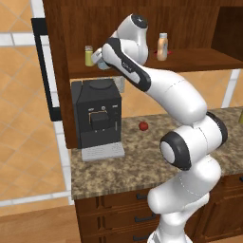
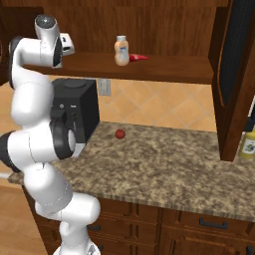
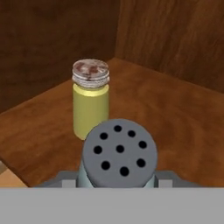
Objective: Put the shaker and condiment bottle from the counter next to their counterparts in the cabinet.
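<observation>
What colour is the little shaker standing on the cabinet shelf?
Yellow-green shaker with a silvery cap, clearest in the hand view.

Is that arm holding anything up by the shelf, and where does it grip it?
Yes: the tool holds another shaker, with a holed grey cap, gripped on its body, below the cap.

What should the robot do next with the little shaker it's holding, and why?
Probably lower the shaker a little onto the cabinet shelf and then let go. The hand holds it by the body, its holed grey cap facing the camera, just in front of the yellow-green shaker. The condiment bottle already stands on the shelf.
</observation>
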